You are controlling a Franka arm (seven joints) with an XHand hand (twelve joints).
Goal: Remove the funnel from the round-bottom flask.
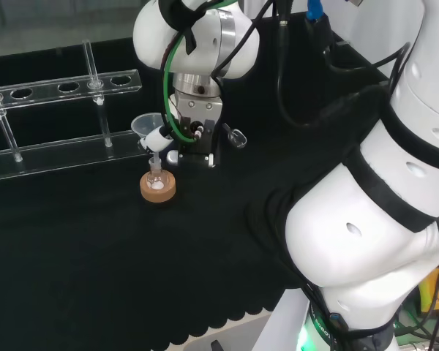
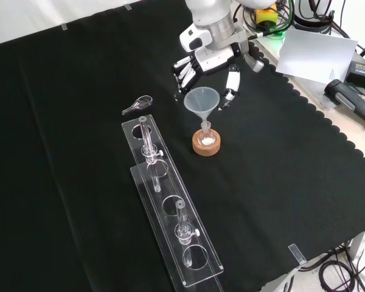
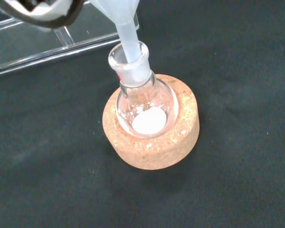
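Now the funnel (image 2: 202, 101) stands upright in the round-bottom flask (image 2: 206, 134), with the hand (image 2: 210, 62) at its twelve o'clock in the front view, fingers (image 2: 183, 74) curled beside it (contact unclear).

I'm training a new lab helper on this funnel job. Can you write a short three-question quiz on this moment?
1. True or false: the funnel stem is still in the neck of the flask.
2. What does the flask sit on? A) a red ribbed ring B) a cork ring C) the bare cloth
3. In the front view, where is the hand relative to the funnel?

Key
1. True; the wrist view shows the stem inside the neck.
2. B, the cork ring.
3. Just behind it, higher in the picture, with its fingers pointing down on either side of the funnel's rim. I cannot tell whether they touch it.
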